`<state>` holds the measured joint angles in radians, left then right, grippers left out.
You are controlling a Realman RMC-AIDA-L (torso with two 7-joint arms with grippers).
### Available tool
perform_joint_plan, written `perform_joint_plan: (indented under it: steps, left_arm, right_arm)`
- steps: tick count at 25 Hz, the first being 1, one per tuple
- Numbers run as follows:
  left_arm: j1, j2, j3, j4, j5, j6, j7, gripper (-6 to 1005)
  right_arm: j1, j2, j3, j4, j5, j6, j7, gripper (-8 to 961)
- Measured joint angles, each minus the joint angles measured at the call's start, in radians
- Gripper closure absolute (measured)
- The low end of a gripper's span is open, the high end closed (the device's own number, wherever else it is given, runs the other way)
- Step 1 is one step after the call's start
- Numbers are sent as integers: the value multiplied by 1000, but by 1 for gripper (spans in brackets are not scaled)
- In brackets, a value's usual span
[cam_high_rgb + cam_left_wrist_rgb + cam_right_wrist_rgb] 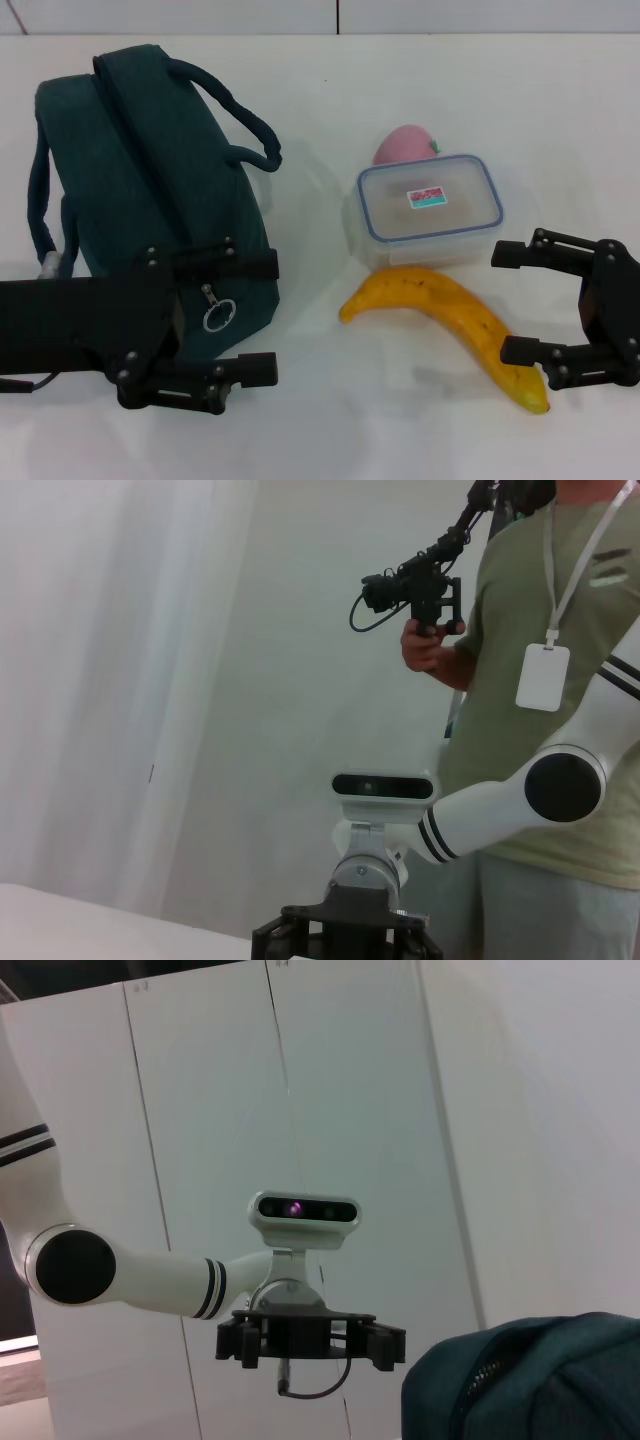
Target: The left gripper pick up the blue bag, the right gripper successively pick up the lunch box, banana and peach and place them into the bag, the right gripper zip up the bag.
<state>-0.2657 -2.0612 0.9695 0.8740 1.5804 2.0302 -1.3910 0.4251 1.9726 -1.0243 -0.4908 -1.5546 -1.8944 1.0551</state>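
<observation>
left tool (262, 317) open over blue bag (150, 190), peach (403, 146) half-hidden behind lunch box (430, 200)

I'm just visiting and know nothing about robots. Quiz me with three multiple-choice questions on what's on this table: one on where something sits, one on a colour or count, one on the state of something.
1. Where is the peach?
A. Behind the lunch box, on its far side from the robot
B. Inside the blue bag
C. Under the banana

2. How many food items lie outside the bag?
A. One
B. Three
C. Five

3. What state is the right tool in?
A. Shut on the peach
B. Shut on the bag handle
C. Open, holding nothing

Answers:
1. A, the pink peach peeks out beyond the box's far edge.
2. B, the lunch box, banana and peach all rest on the table.
3. C, its fingers are spread apart near the banana's tip; the left tool is likewise open at the bag.
</observation>
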Motion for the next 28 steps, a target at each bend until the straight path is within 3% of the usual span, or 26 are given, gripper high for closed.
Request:
perform_joint_plan:
  steps: [13,19,28]
  left_arm:
    - [-3,-3,0,1,-13,-1,1,112]
    - [4,12,-30,1,-171,2,-17,112]
    - [-49,21,-386,-49,-262,-6,-71,111]
  right_arm:
    - [16,-4,6,2,-1,13,2,67]
    - [17,-8,30,6,0,16,1,67]
    - [5,-4,74,15,1,30,1,67]
